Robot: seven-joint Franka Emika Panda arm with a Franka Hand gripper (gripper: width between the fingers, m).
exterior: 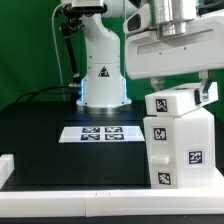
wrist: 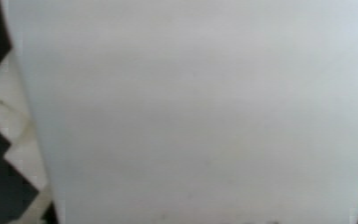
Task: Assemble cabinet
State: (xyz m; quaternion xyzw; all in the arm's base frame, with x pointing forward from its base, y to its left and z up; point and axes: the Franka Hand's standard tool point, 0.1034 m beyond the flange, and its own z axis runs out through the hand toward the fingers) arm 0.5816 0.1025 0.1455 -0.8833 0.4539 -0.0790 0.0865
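Cabinet [exterior: 178, 140], a tall white box with marker tags, stands upright on the black bench [exterior: 50, 140] at the exterior view's right. The gripper [exterior: 178, 88] sits on its top, the jaws closed on the white top piece. Marker board [exterior: 100, 132] lies nearby.

A black table [exterior: 40, 140] carries the marker board [exterior: 100, 132], off to the gripper's side, and the white cabinet [exterior: 178, 150] directly beneath it.

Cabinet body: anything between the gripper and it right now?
Yes, the white top piece. The gripper sits right at the top of the cabinet body; the wrist view is filled by a white panel. Fingertips aren't visible there, but the jaws are closed on the top piece.
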